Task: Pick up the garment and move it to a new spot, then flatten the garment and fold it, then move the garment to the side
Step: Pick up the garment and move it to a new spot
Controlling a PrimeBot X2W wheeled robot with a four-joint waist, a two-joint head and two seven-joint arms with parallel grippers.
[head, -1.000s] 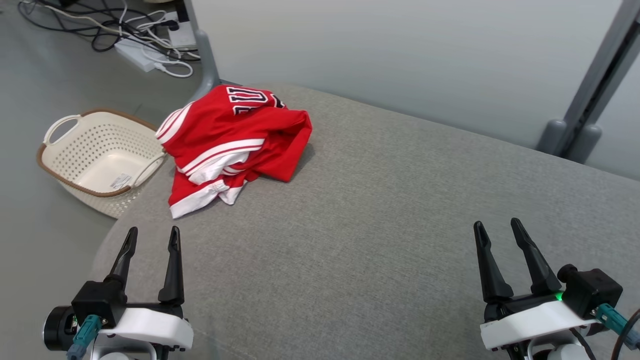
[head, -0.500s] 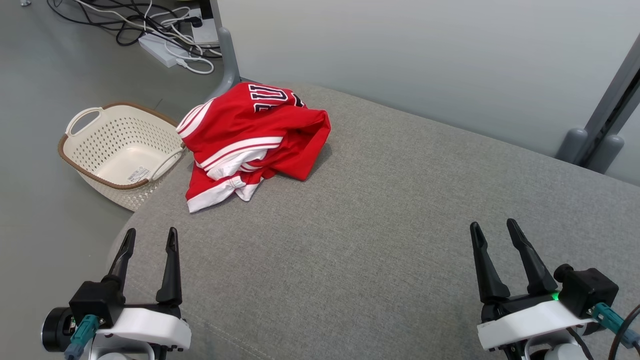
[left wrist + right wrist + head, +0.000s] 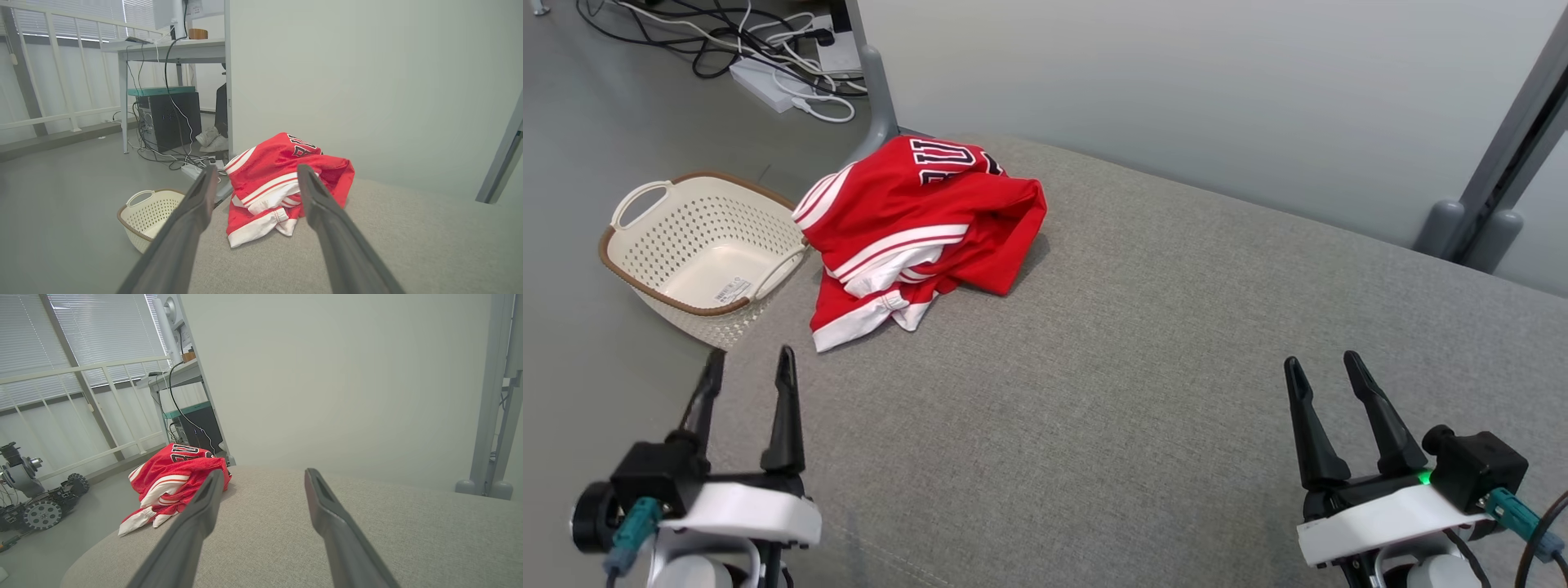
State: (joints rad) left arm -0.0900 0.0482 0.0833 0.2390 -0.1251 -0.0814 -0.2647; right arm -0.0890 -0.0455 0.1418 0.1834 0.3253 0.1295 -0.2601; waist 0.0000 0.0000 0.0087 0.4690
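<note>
The garment is a red sports piece with white stripes and dark lettering, lying crumpled at the far left corner of a grey fabric surface. It also lies ahead of the fingers in the left wrist view as the garment and off to the left as the garment in the right wrist view. My left gripper hovers open near the front left edge, well short of the cloth. My right gripper stands open at the front right, far from it. Both hold nothing.
A cream perforated basket with a brown rim sits on the floor left of the grey surface. Cables and a power strip lie on the floor behind. A pale wall and grey posts bound the far side. A small wheeled machine stands on the floor.
The whole picture shifts right, then back left, so the camera has turned. My left gripper has drifted a little left and up in the view. The garment lies as before.
</note>
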